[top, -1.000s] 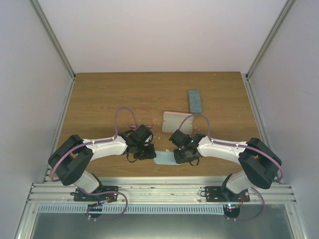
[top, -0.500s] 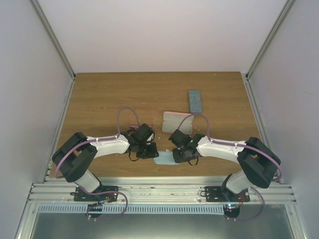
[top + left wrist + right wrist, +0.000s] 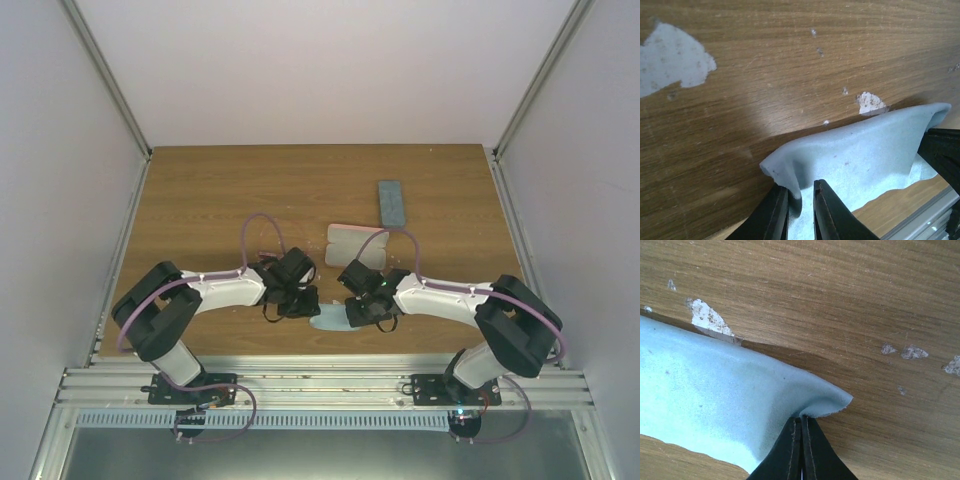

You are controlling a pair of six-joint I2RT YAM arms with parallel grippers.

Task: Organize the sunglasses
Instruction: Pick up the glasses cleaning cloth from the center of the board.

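Low in the middle of the overhead frame, a soft light blue cloth (image 3: 328,320) lies on the brown wood-grain desk (image 3: 200,200) between the two arms. The left pincer (image 3: 801,187) is still closing on one lifted corner of it at the bottom of its wrist view, and the right pincer (image 3: 801,419), pressed tight together, grips another. A pale pink oblong case (image 3: 350,243) lies at centre frame, a blue-grey oblong case (image 3: 392,202) up and right of it; the sunglasses cannot be made out in any view.

Both arms fold inward, low in the frame; left gripper (image 3: 800,189) is still closing on the light blue cloth (image 3: 715,400), and right gripper pinches it.
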